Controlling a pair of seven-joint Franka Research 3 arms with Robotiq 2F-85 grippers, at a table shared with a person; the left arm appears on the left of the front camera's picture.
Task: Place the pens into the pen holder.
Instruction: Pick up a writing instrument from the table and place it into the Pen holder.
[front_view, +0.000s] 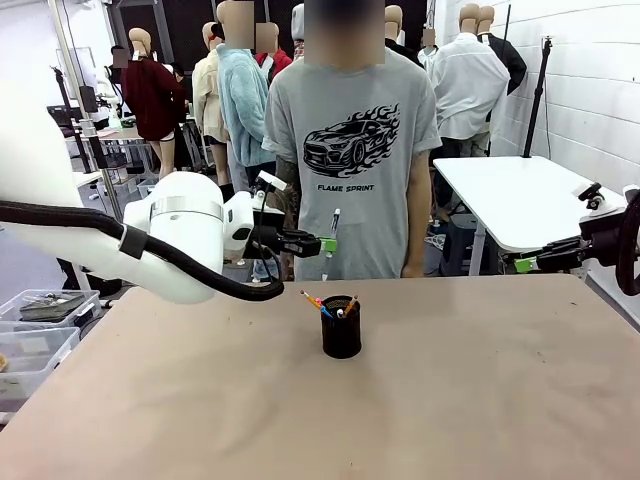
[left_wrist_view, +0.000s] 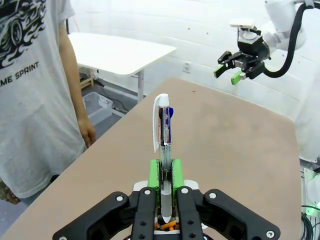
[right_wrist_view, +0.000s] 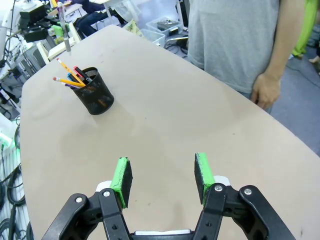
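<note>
The black mesh pen holder stands upright at mid-table, with an orange-yellow pencil and a blue-and-black pen leaning out of it. My left gripper hovers above and slightly behind the holder, shut on the silver-white pen, which it holds upright. In the right wrist view the pen holder sits far off to the left, the pencil poking out. My right gripper stands open over bare table at the right side, holding nothing.
A person in a grey T-shirt stands at the far edge, hands down at their sides. Clear plastic bins sit beyond the table's left edge. A white table stands behind on the right.
</note>
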